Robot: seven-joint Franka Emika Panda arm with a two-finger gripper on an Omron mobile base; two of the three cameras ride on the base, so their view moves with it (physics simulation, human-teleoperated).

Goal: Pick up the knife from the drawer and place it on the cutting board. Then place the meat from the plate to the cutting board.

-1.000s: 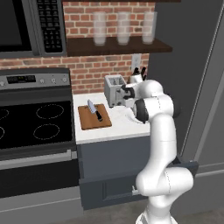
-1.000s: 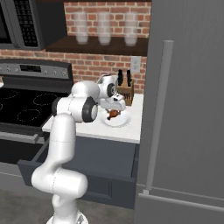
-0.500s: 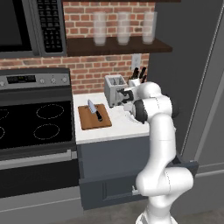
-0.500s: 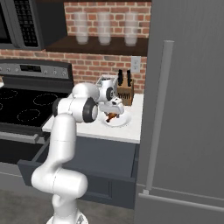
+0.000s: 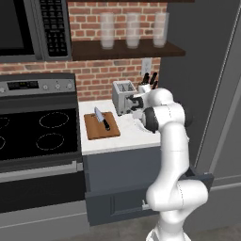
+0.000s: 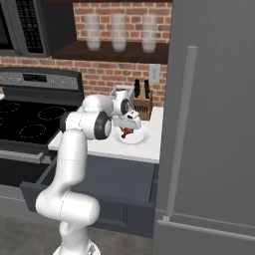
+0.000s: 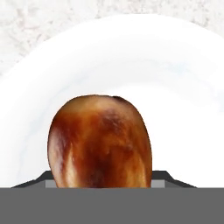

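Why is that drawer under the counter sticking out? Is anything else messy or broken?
The drawer is open, left pulled out below the counter. Otherwise nothing looks spilled or broken: the knife lies flat on the cutting board, and the meat sits on the plate.

knife (image 5: 101, 117) on cutting board (image 5: 101, 125) | meat (image 7: 100, 140) on plate (image 7: 175, 100) | toaster (image 5: 123, 96) behind board
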